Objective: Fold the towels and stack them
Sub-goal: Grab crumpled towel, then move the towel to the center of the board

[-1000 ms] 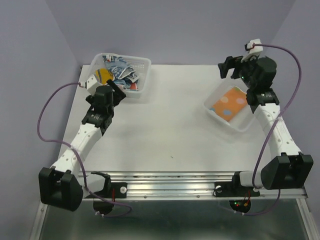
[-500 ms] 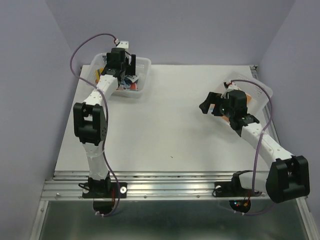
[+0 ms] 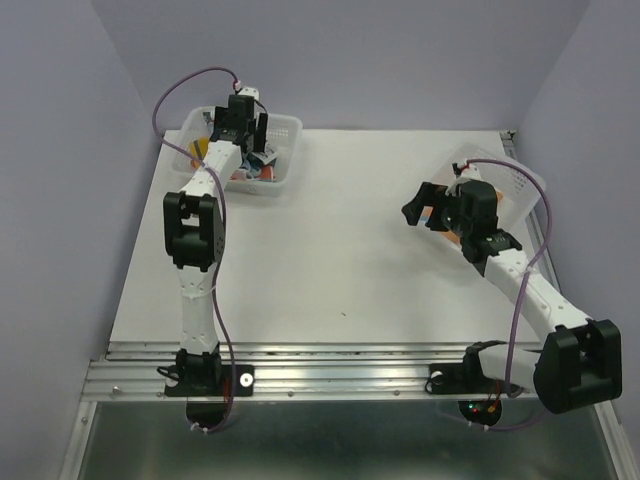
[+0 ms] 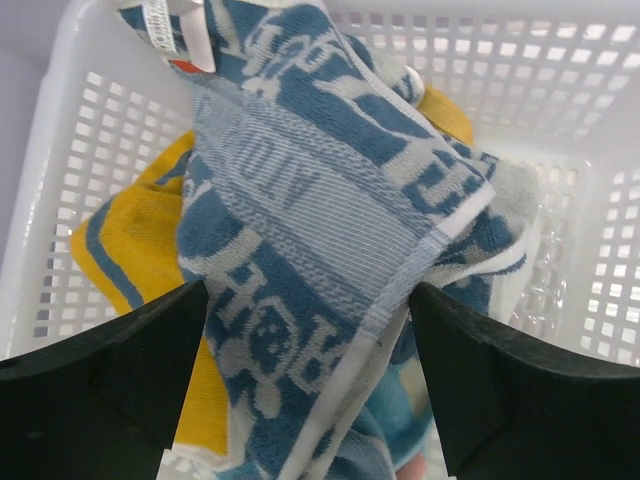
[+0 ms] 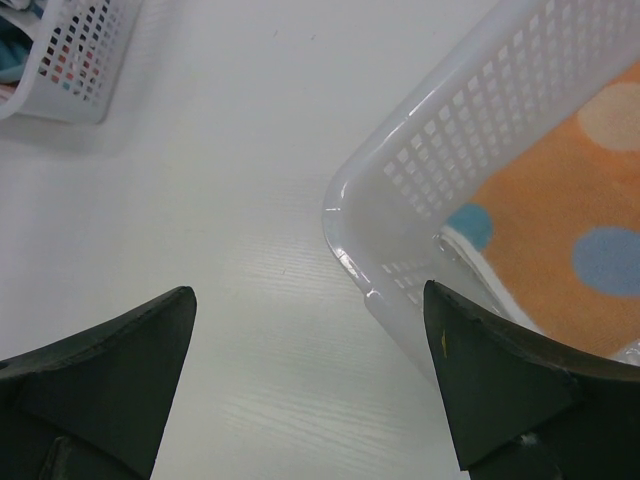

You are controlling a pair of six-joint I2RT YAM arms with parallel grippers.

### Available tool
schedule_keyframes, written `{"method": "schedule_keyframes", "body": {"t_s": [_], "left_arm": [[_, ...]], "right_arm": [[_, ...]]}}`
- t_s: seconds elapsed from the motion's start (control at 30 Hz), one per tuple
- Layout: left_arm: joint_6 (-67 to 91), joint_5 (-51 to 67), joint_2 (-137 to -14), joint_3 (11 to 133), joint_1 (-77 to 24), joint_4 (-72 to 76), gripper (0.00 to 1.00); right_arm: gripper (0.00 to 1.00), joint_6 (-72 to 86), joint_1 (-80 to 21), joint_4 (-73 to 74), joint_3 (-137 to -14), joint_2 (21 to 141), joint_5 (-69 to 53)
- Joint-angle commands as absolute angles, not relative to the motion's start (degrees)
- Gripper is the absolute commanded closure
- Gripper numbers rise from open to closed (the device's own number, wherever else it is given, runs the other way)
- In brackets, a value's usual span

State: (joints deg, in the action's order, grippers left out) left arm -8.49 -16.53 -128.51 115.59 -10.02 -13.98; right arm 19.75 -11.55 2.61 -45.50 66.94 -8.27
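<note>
The left pincer point(image 4: 308, 300) is spread wide. One finger sits on each side of the blue towel point(image 4: 300, 200). I cannot tell if the fingers touch it yet. I think the pincer is open like this so it can close on the towel and lift it out.

The blue towel is on top of the heap inside the left basket point(image 4: 620, 90). It is crumpled, not flat. Its long way runs from the label point(image 4: 160, 25) at the far end down toward the camera, right through the gap between the fingers. That makes it easy to pinch across its narrow way. A yellow towel point(image 4: 140, 240) lies under it, by the basket's left wall.

The right pincer point(image 5: 308, 295) is well apart from the left basket, off to its right. It is spread too and holds nothing. It hangs over the bare worktop point(image 5: 200, 200). I think it waits there to help with folding once a towel comes out.

Just past it is the right basket point(image 5: 420, 170), far across the worktop from the left basket. The orange towel point(image 5: 560, 200) lies flat inside it. This looks like the start of the stack. Only part of that towel shows, so I cannot tell its long way.
</note>
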Motion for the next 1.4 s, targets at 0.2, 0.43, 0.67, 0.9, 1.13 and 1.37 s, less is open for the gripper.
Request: {"method": "schedule_keyframes", "body": {"t_s": [0.2, 0.43, 0.67, 0.9, 1.13, 1.37], "left_arm": [[-8.17, -16.97, -127.70, 121.11, -7.03, -13.53, 0.31], [-5.63, -13.01, -126.13, 122.25, -6.77, -15.82, 1.00], [-2.38, -10.55, -117.43, 122.61, -6.85, -16.35, 1.00], [2.63, -6.86, -109.97, 129.36, -7.03, -17.84, 1.00], [6.67, 2.97, -103.46, 131.14, -7.64, -15.47, 1.00], [8.00, 12.22, -90.72, 120.69, -15.80, -10.03, 1.00]], "right_arm": [[0.00, 20.04, -11.34, 1.58, -44.82, 68.82, -5.98], [0.00, 20.21, -11.34, 2.02, -45.26, 69.52, -6.33], [0.00, 20.04, -11.34, 2.37, -44.83, 67.85, -6.33], [0.00, 19.69, -11.34, 2.02, -43.86, 65.22, -7.29], [0.00, 19.25, -11.34, 1.59, -43.07, 62.84, -8.00], [0.00, 20.30, -11.34, 2.20, -42.81, 60.21, -8.43]]}}
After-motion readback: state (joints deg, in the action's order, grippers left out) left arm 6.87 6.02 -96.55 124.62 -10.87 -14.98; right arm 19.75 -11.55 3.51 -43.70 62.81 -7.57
